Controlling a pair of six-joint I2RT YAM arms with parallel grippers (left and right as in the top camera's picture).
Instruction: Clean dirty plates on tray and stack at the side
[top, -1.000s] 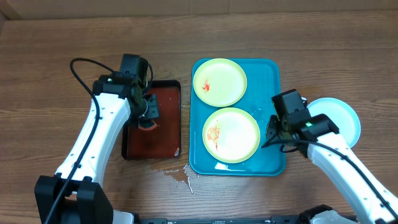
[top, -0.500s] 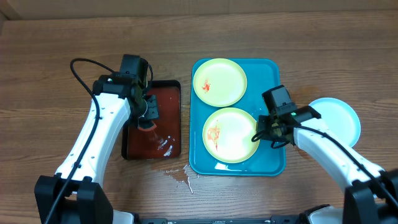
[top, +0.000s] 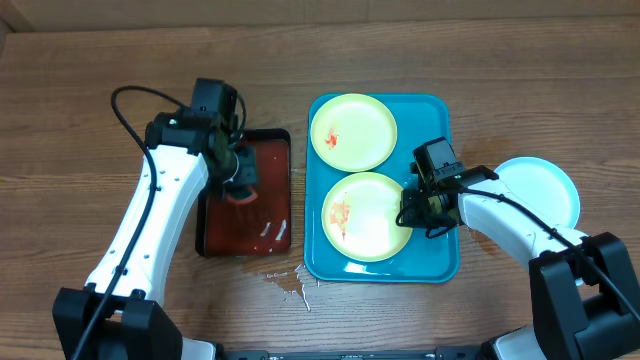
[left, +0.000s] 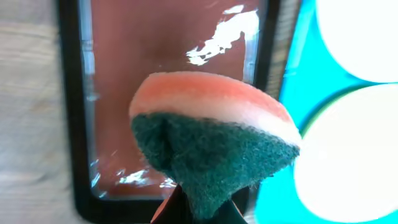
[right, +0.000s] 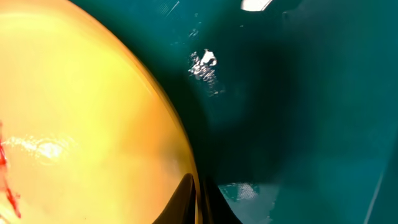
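Observation:
Two pale yellow-green plates lie on the teal tray (top: 440, 120): a far plate (top: 353, 131) with a red smear and a near plate (top: 368, 217) with orange-red smears. My right gripper (top: 408, 215) is shut on the near plate's right rim; in the right wrist view the rim of that plate (right: 81, 124) runs between the closed jaws of the gripper (right: 199, 199). A light-blue plate (top: 545, 190) sits on the table right of the tray. My left gripper (top: 238, 185) hangs over the black tray (top: 205, 235), shut on a pink-and-green sponge (left: 211, 137).
The black tray's (left: 74, 124) reddish inside is wet and shiny. A small puddle (top: 290, 283) lies on the wooden table in front of the two trays. The teal tray's floor (right: 298, 93) shows wet spots beside the held plate.
My right gripper moved left from the tray's right edge to the near plate's rim and shut on it; the plate shifted slightly left. The left arm rose a little with the sponge.

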